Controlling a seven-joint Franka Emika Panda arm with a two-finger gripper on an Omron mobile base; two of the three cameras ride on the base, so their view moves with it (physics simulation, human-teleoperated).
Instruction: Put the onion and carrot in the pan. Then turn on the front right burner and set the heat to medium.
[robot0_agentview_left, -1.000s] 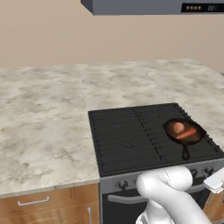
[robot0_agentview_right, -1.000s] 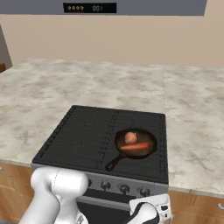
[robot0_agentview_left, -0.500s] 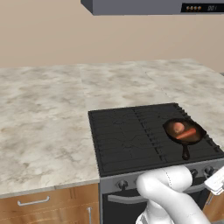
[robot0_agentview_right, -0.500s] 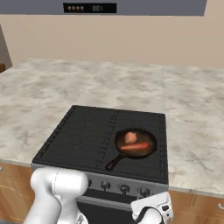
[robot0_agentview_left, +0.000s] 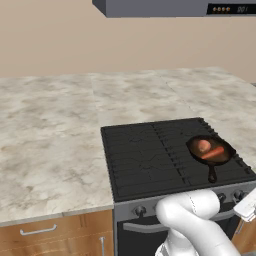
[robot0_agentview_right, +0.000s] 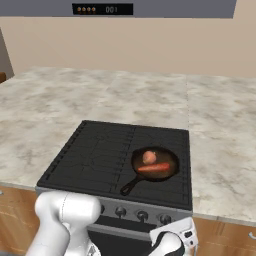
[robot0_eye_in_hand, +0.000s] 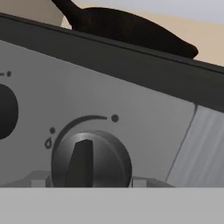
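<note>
Hand view: your tool has crept up to the knob (robot0_eye_in_hand: 90, 159); whether its jaws are spread, cannot tell. Onion (robot0_agentview_right: 149, 157) and carrot (robot0_agentview_right: 154, 168) sit in pan (robot0_agentview_right: 169, 159) at 3 o'clock on the stove; burner is next.

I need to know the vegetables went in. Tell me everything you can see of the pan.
The pan is a small round dark skillet with a reddish-brown inside and a short black handle pointing toward the stove's front edge. It sits flat on the cooktop grate at the front right. Inside lie the round pinkish onion and, beside it on the front side, the orange-red carrot.
</note>
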